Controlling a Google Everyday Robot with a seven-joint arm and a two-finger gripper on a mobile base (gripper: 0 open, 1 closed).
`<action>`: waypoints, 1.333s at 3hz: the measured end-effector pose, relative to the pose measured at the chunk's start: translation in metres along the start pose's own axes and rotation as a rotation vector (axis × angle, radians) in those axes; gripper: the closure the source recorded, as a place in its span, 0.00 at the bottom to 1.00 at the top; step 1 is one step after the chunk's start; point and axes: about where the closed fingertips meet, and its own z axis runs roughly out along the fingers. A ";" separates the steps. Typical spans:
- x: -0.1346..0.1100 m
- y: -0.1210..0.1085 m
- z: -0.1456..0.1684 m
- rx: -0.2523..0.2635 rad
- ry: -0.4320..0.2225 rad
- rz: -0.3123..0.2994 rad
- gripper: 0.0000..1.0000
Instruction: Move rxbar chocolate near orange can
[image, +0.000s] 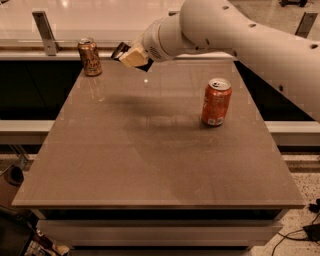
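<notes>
The orange can (89, 57), dull brownish-orange with a dark mottled pattern and silver top, stands upright at the table's far left corner. My gripper (131, 56) hangs in the air just right of it, near the table's far edge, shut on the rxbar chocolate (121, 51). A dark end of the bar shows on each side of the fingers, one pointing toward the can. A small gap separates the bar from the can.
A brighter red-orange can (216, 102) with a white label panel stands upright at the right middle of the brown table (150, 165). My white arm reaches in from the upper right. A counter with metal posts runs behind the table.
</notes>
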 end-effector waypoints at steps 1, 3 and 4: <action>0.000 -0.014 0.035 0.027 0.007 0.000 1.00; 0.008 -0.017 0.070 0.023 0.052 0.027 1.00; 0.007 -0.017 0.085 0.009 0.117 -0.002 1.00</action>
